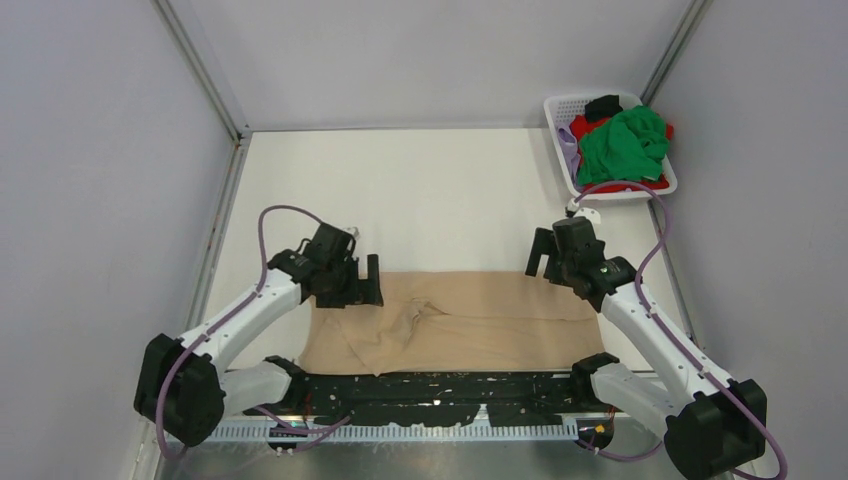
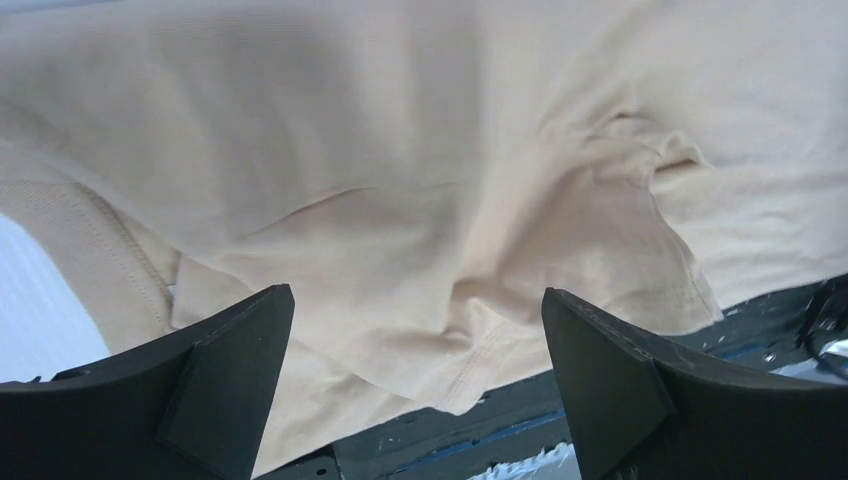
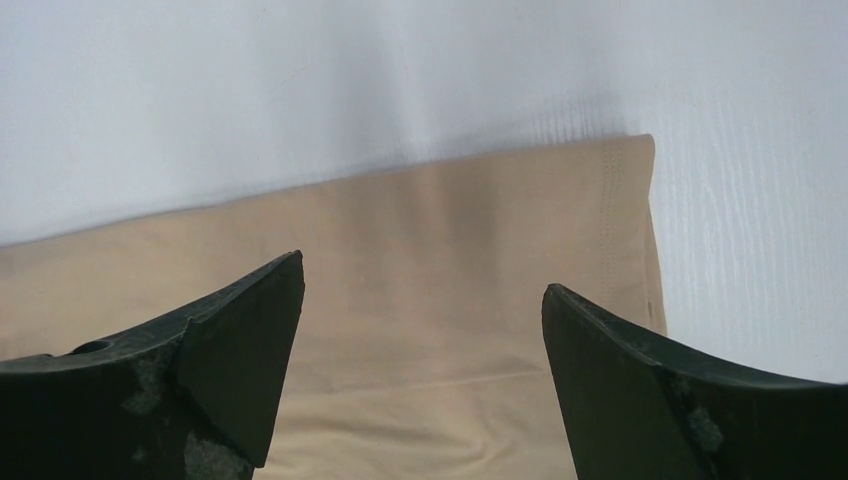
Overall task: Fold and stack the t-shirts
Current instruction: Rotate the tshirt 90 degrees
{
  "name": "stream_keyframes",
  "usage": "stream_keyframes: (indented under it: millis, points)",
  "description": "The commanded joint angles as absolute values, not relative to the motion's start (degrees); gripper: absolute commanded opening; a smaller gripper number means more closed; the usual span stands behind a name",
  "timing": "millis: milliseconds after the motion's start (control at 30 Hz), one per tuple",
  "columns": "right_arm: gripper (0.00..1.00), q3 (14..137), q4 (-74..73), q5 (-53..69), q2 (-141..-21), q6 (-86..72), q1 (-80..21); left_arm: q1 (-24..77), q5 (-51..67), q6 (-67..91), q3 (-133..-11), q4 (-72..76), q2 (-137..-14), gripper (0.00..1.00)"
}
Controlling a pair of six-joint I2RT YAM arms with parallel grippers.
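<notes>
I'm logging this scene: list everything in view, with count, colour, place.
beige shirt: one, beige, spread at the table's near edge.
basket: one, white, far right corner.
green shirt: one, green, atop the basket pile.
red shirt: one, red, under the green.
black shirt: one, black, basket's far end.
lilac shirt: one, lilac, basket's left side.
table: one, white.
left hand: one, black, open over the beige shirt's left end.
right hand: one, black, open over its far right corner.

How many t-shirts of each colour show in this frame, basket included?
beige t-shirt: 1, on the table
green t-shirt: 1, in the basket
red t-shirt: 1, basket
black t-shirt: 1, basket
lilac t-shirt: 1, basket
Total: 5, counting each basket colour as one shirt.
</notes>
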State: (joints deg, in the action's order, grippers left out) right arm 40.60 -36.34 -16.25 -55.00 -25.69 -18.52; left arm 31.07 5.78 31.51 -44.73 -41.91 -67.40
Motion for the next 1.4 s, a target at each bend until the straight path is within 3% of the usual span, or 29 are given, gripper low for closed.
stream_keyframes:
  millis: [0,300,567,700,1000,1100,1200,1367]
  points:
    - [0.96,40.8,-33.0,-13.5,-54.4,-23.9,-18.3,25.1,11.7,33.2,-40.7,-37.3,-65.8,1.0]
    - [0.96,38.9,-24.6,4.3,-55.5,-19.1,-18.6,16.5,15.5,36.1,-37.6,-24.6,-73.2,1.0]
    - [0.95,36.3,-24.4,0.5,-60.6,-20.7,-18.6,9.4,12.0,35.9,-52.6,-32.0,-92.3,1.0]
    - [0.95,34.9,-22.4,-1.3,-62.8,-21.1,-18.6,5.7,13.6,37.1,-64.8,-35.2,-102.9,1.0]
    - [0.95,35.1,-19.5,1.0,-67.8,-21.3,-18.5,4.4,15.6,37.5,-117.7,-49.6,-131.3,0.99]
    - [0.96,35.6,-20.5,0.8,-67.0,-20.4,-18.6,5.6,14.8,35.7,-131.5,-56.8,-133.8,1.0]
    - [0.95,34.5,-20.1,1.5,-64.9,-20.3,-18.5,8.7,13.3,33.5,-125.9,-53.5,-126.6,1.0]
    - [0.95,32.4,-19.0,3.3,-64.1,-21.3,-18.6,15.4,21.4,33.7,-100.0,-40.3,-112.5,1.0]
